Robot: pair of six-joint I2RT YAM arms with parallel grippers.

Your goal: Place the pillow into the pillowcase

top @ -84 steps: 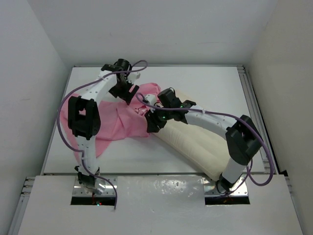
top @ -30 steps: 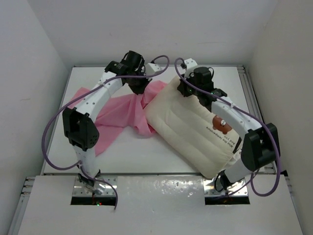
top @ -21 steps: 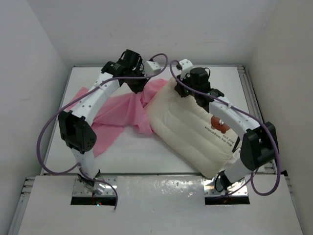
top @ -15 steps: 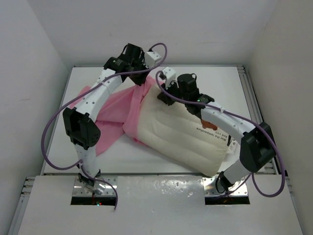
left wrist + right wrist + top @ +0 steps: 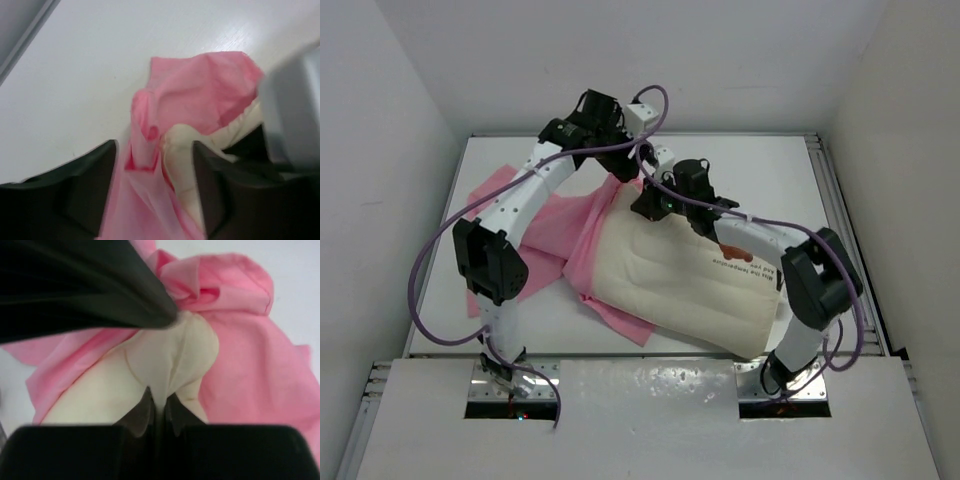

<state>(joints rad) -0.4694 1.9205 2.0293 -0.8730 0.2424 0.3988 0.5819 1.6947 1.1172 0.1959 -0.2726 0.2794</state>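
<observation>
- Pillow [image 5: 690, 285] lies slanted on the white table [image 5: 770, 170]. It is cream and has small writing on it.
- Pink pillowcase [image 5: 545, 215] lies on its left side and touches it. A pink flap sticks out from under the near edge of the cream one.
- The far cream corner pokes into bunched pink cloth.
- The right gripper [image 5: 156, 405] is closed tight and pinches that cream corner.
- The left gripper [image 5: 155, 150] is just beside it. Its fingers [image 5: 85, 195] stand apart, with pink cloth and a bit of cream between them. I cannot tell if they squeeze the cloth.
</observation>
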